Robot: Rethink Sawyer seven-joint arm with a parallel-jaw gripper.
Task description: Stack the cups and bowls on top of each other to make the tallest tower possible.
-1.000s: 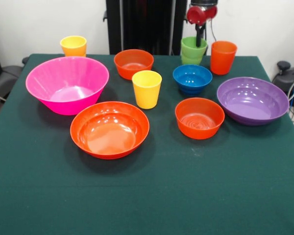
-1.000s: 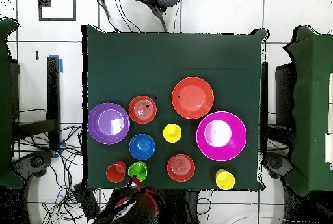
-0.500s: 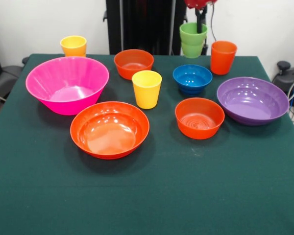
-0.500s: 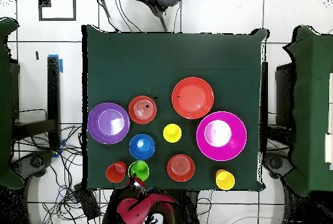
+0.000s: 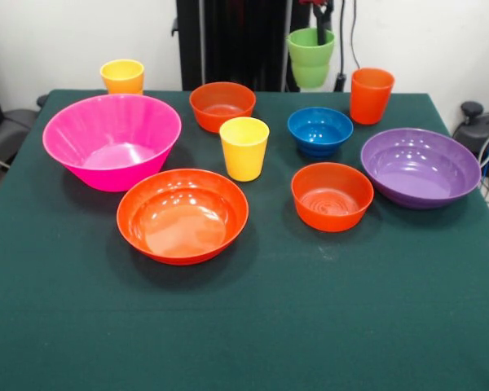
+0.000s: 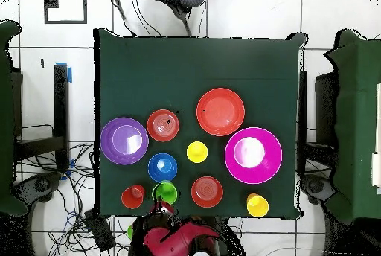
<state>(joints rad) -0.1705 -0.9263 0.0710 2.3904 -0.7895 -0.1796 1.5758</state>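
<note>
Fingers (image 5: pixel 322 18) grip upright light green cup (image 5: pixel 310 59) aloft.

Green cup (image 5: pixel 310 57) goes up: from standing on the table by the tall orange cup (image 5: pixel 370 95) 1 s ago, it now hangs clear of the cloth, held by the gripper (image 5: pixel 322 32) w/ one finger inside its rim, higher than at 0.5 s ago and shifted slightly left in front view. Overhead, the cup has slid a little right, and more of the red arm (image 6: pixel 175 240) shows at the bottom edge.
</note>
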